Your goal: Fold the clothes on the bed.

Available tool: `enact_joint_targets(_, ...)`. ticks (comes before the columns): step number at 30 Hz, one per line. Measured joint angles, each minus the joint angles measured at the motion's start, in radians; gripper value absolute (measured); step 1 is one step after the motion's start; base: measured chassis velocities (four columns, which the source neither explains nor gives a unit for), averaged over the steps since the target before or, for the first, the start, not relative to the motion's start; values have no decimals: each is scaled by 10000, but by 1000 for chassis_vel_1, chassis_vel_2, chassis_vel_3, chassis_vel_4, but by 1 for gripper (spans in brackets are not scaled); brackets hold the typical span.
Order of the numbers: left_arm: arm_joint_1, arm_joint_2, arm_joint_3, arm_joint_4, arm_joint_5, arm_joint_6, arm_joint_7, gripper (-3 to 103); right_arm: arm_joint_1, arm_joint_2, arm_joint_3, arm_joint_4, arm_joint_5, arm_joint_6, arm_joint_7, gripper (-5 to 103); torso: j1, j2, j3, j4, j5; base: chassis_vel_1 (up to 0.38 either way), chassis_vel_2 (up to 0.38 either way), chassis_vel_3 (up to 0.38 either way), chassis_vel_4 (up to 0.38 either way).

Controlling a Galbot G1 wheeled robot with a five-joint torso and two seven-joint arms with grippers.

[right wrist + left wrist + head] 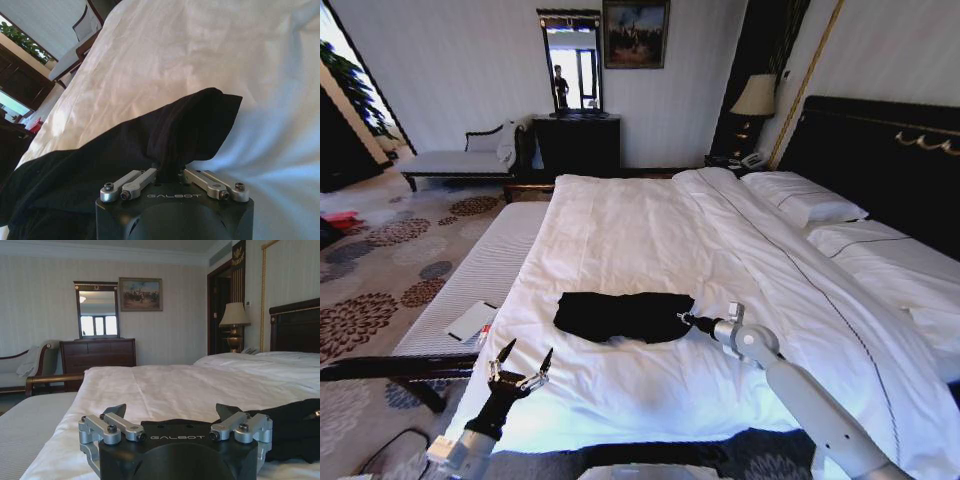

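Observation:
The clothes, a black T-shirt (pixel 620 315), lie bunched in a low strip on the white bed (pixel 650 230), near its front. My right gripper (pixel 682 319) is at the shirt's right end. In the right wrist view it (pixel 170 174) is shut on a raised fold of the black fabric (pixel 165 130). My left gripper (pixel 520 362) hangs open over the bed's front left corner, well clear of the shirt. In the left wrist view it (pixel 171 412) stands wide open with nothing between its fingers, and the shirt (pixel 295 430) lies off to one side.
A striped bench (pixel 480 280) runs along the bed's left side, with a white card (pixel 472 322) lying on it. Pillows (pixel 805 200) and a dark headboard (pixel 880 150) are at the right. A dresser (pixel 577 142) and chaise (pixel 460 160) stand by the far wall.

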Motion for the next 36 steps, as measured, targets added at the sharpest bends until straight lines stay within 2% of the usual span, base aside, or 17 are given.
enact_joint_targets(8,0,0,0,0,0,0,-1,100,-69,-366,407,370,142,-100,47,5,0,0,0,1,1,0,0,0,0)
enact_joint_targets(10,-1,0,0,0,0,0,-1,100,-159,-749,716,503,77,-118,6,5,0,0,0,-2,0,0,0,0,0)
enact_joint_targets(16,0,0,0,0,0,0,-1,100,-223,-1327,1141,505,78,-131,-109,5,0,0,0,-2,0,0,0,0,0)
enact_joint_targets(19,0,0,0,0,0,0,-1,100,-221,-1989,1490,196,68,-123,-264,5,0,0,0,-2,0,0,0,0,0)
enact_joint_targets(24,0,0,0,0,0,0,-1,100,-225,-2568,1785,-285,-9,-54,-460,5,0,0,0,0,2,0,0,0,0)
enact_joint_targets(28,0,0,0,0,0,1,0,100,-261,-2898,1932,-899,-423,114,-628,5,0,0,0,-1,2,0,0,0,0)
enact_joint_targets(36,0,0,0,0,0,1,-1,100,-358,-2996,2051,-1128,-787,279,-706,5,0,0,0,-1,1,0,0,0,0)
